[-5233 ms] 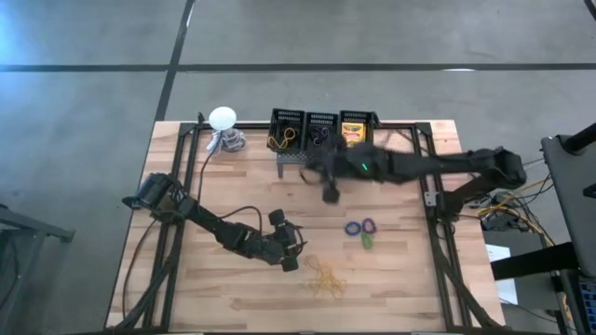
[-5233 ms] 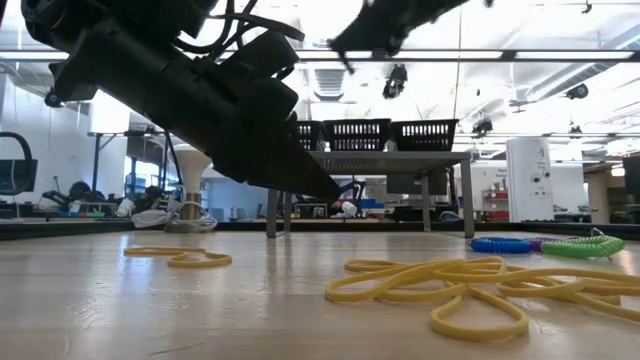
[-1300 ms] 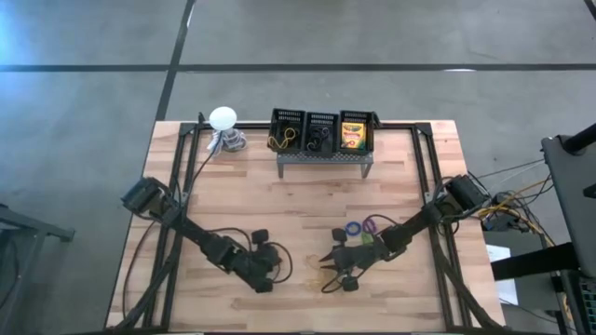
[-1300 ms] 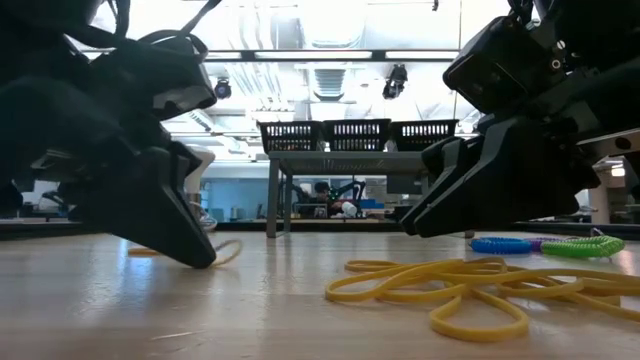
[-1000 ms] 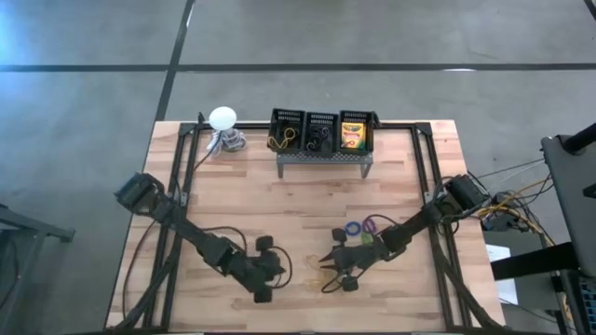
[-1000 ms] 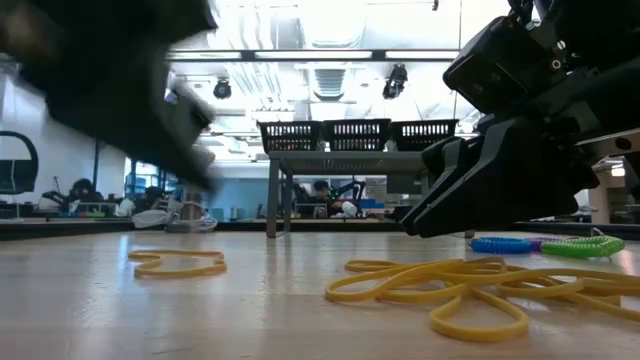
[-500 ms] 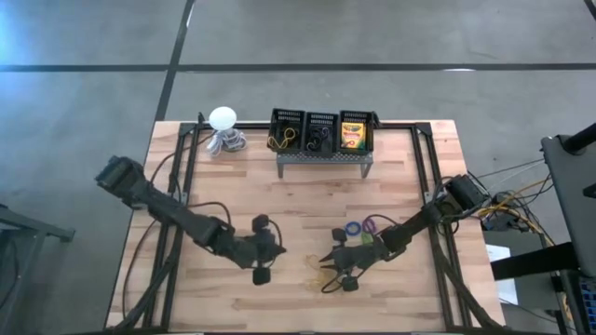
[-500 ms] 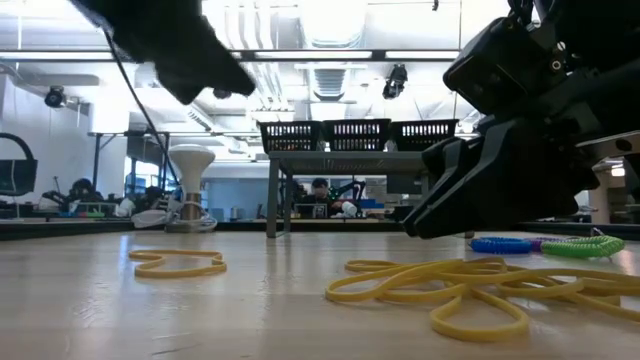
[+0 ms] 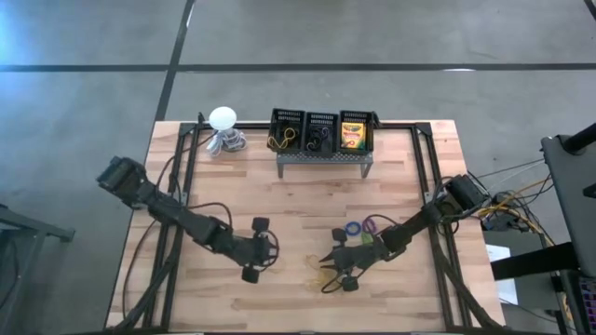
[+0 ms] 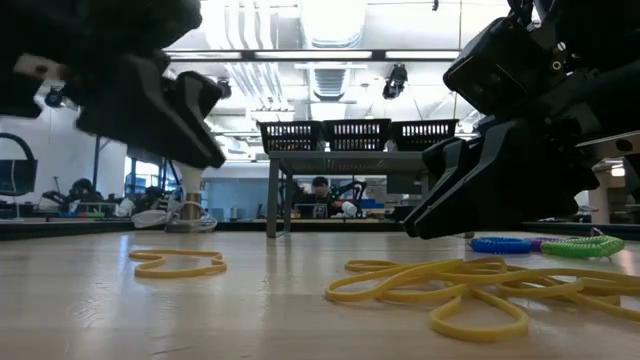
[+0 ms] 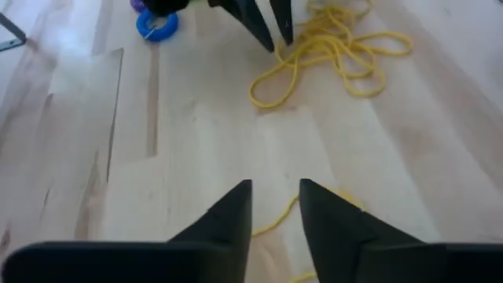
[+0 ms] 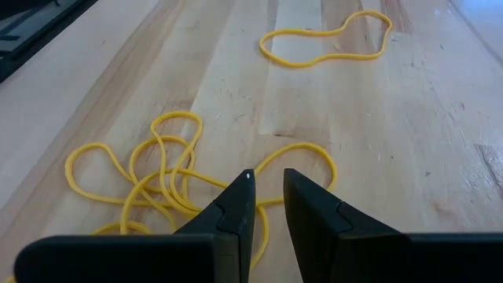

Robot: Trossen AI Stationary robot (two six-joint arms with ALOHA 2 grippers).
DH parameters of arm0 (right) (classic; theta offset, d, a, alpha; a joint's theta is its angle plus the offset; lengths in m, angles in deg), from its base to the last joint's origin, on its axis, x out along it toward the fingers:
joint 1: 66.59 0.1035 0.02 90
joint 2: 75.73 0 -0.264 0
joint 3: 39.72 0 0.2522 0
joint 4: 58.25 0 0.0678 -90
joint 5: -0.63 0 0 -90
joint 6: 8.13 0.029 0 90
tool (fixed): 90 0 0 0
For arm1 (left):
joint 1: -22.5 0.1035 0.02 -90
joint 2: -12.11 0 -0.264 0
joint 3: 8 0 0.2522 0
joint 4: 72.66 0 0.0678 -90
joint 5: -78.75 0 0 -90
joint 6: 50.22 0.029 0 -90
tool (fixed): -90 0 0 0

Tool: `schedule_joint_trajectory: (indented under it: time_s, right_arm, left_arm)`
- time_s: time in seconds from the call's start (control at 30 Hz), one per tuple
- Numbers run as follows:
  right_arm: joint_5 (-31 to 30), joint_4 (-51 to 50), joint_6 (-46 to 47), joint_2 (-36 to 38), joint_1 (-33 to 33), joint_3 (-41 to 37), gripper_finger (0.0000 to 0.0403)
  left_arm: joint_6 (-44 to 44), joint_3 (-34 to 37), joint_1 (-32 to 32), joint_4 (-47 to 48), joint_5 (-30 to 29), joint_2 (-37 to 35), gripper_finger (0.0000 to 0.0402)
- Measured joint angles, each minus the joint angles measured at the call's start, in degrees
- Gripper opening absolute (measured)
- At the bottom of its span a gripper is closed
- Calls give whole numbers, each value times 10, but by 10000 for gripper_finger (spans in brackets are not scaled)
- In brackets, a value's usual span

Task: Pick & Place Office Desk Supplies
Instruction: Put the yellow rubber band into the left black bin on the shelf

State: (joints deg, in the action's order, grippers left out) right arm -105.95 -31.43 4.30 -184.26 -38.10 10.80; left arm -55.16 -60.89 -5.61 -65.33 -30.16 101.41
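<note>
A tangled pile of yellow rubber bands [image 12: 169, 185] lies on the wooden table, and a single yellow rubber band [image 10: 178, 263] lies flat to its left. My right gripper [image 12: 266, 185] stands open, its fingertips low over the far part of the pile [image 9: 328, 273]; I cannot tell whether they touch it. My left gripper [image 11: 275, 196] is open and raised above the single band [image 11: 271, 222], its fingers pointing toward the pile [image 11: 334, 47]. Blue, purple and green rings [image 9: 359, 230] lie beyond my right gripper [image 9: 325, 261].
At the far edge a grey perforated stand [image 9: 321, 156] carries three black baskets, holding rubber bands [image 9: 283, 138], dark rings [image 9: 320, 136] and a crayon box [image 9: 353, 135]. A white ball-shaped object [image 9: 222, 118] stands at the far left. Bare wood lies between the stand and the grippers.
My left gripper has come up off the table, away from the single rubber band, and gone toward the far edge, rolling as it went. The band has stayed flat on the wood. My right gripper has come down from near the baskets to low over the pile.
</note>
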Motion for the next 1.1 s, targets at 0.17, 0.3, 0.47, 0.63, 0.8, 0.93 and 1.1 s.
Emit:
schedule_joint_trajectory:
  time_s: [0.17, 0.3, 0.47, 0.63, 0.8, 0.93, 1.1]
  right_arm:
    - [0, 0, 0, 0, 0, 0, 63]
    - [0, 0, 0, 0, 0, 0, 61]
    - [0, 1, 0, 0, 0, 0, 64]
    - [0, 2, 0, 0, 0, 0, 60]
    - [0, 1, 0, 0, 0, 0, 60]
    - [0, 1, 0, 0, 0, 0, 63]
    - [0, 1, 0, 0, 0, 0, 61]
  left_arm:
    - [5, 41, 8, -64, -1, 0, 149]
    - [0, 62, 19, -77, 1, 0, 154]
    - [-10, 67, 38, -78, -1, 5, 145]
    - [-10, 64, 49, -79, 26, 46, 142]
    - [-28, 65, 50, -75, 15, 66, 140]
    - [-67, 65, 53, -54, -20, 65, 134]
    - [-113, 66, 70, -49, 12, 69, 128]
